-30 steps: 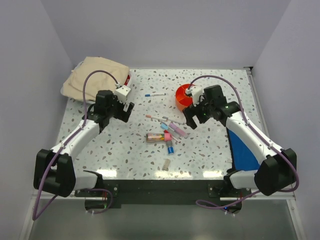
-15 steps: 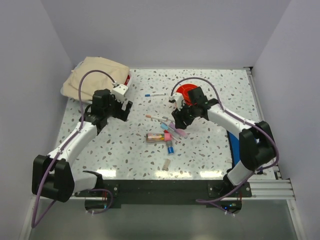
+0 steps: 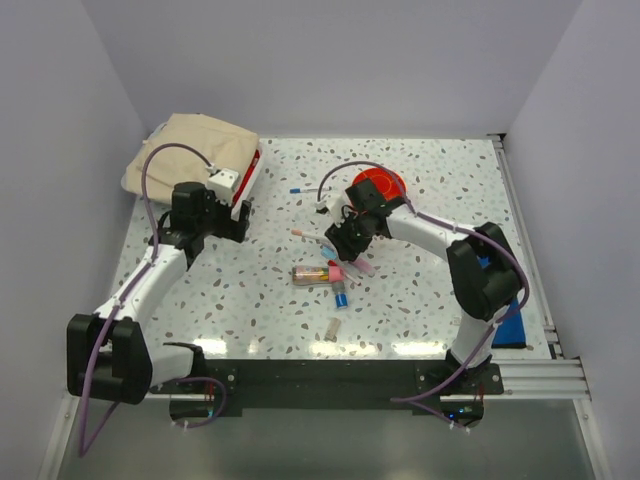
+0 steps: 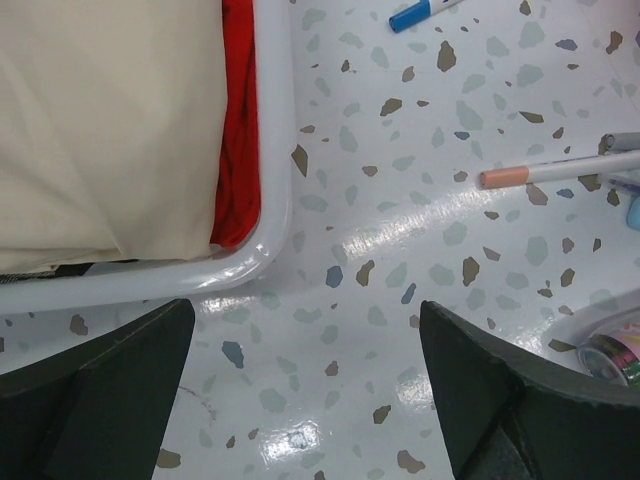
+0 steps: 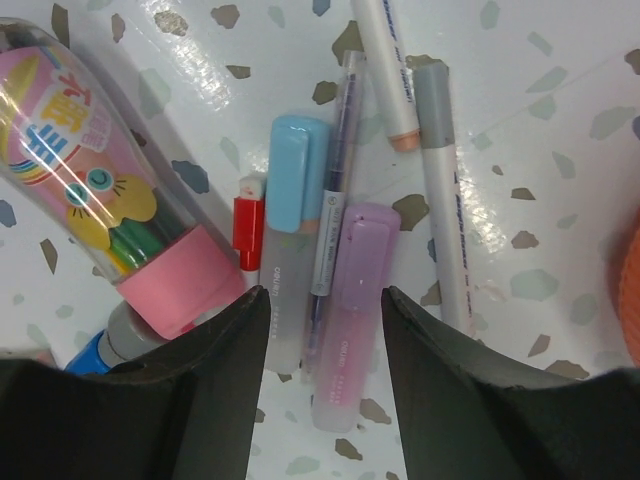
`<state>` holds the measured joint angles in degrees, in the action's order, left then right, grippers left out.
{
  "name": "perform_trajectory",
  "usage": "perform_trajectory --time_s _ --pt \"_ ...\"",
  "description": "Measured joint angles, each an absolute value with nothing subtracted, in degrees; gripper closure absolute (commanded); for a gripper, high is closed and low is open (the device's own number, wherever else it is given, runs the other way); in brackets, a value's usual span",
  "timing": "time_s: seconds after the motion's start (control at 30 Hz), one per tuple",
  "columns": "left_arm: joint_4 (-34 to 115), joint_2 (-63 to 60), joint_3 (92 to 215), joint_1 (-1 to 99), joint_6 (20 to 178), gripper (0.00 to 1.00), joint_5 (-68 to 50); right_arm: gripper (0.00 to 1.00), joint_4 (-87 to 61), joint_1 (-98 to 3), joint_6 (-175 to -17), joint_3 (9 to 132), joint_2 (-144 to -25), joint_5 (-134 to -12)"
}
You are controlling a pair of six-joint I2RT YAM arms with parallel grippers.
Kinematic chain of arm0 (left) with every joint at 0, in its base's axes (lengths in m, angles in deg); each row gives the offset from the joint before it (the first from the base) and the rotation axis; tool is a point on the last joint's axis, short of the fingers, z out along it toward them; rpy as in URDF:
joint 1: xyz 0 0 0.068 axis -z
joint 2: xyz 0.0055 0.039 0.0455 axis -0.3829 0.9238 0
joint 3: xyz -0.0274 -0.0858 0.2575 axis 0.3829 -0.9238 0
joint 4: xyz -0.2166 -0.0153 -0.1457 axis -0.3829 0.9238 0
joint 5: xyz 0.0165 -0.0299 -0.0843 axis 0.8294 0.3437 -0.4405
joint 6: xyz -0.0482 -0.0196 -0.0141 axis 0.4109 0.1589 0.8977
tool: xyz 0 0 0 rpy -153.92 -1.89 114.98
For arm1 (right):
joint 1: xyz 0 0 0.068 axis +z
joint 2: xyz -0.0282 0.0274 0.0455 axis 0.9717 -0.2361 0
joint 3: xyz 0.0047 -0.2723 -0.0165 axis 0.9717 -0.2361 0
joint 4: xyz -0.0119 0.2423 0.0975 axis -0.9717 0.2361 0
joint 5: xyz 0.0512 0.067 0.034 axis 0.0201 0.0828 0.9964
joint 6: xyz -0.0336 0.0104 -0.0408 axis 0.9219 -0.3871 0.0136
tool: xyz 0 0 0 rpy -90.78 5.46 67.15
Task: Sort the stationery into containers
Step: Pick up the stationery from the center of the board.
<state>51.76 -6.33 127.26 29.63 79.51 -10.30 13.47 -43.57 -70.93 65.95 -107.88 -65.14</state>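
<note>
Stationery (image 3: 313, 273): marker pair (image 5: 350, 290), blue and purple, on table below open right gripper (image 5: 322, 300). Step: pickup. Next: lift to nearby orange tub (image 3: 388, 182).

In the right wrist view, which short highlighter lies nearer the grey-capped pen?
The purple-capped highlighter; the blue-capped highlighter lies beyond a thin clear pen, farther from the grey-capped pen.
</note>
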Motion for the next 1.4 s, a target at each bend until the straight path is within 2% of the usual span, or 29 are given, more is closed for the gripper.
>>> perform_trajectory --time_s 0.63,0.87,1.2,1.4 --pt "51.9 -7.0 126.3 27.8 81.9 0.00 -12.2 0.55 12.6 -42.7 -74.5 68.2 -113.3 -70.3" --pt "51.9 -7.0 126.3 27.8 82.2 0.00 -12.7 0.52 12.2 -42.6 -74.6 68.2 -114.2 -72.9" --pt "51.8 -6.7 126.3 27.8 82.9 0.00 -13.1 0.43 11.4 -42.7 -74.2 67.6 -113.9 -75.0" --pt "51.8 -6.7 126.3 27.8 82.9 0.00 -13.1 0.43 12.5 -42.7 -74.5 67.2 -113.1 -75.1"
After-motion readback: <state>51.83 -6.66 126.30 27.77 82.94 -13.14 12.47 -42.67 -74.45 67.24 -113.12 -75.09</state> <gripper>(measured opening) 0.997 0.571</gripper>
